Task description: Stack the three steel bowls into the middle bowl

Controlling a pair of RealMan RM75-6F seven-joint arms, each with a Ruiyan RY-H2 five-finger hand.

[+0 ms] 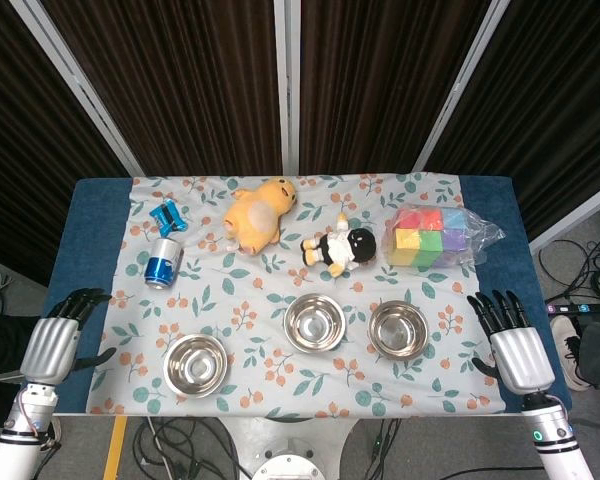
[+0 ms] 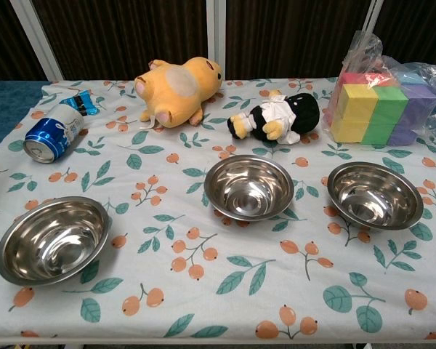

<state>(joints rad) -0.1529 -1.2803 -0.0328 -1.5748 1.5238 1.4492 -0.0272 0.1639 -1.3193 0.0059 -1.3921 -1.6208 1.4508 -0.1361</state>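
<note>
Three steel bowls sit upright and empty on the flowered cloth. The left bowl [image 1: 196, 363] [image 2: 52, 238] lies nearest the front edge. The middle bowl [image 1: 315, 322] [image 2: 248, 186] and the right bowl [image 1: 398, 328] [image 2: 375, 194] stand side by side, apart from each other. My left hand [image 1: 58, 340] hovers at the table's left edge, fingers spread, holding nothing. My right hand [image 1: 512, 345] hovers at the right edge, fingers spread and empty. Neither hand shows in the chest view.
Behind the bowls lie a yellow plush toy [image 1: 257, 213], a small black-and-white doll [image 1: 340, 248], a blue can [image 1: 163, 262] on its side, a blue wrapper [image 1: 167, 216] and a bag of coloured foam blocks [image 1: 428, 236]. The blue table [image 1: 90, 215] shows at both sides of the cloth.
</note>
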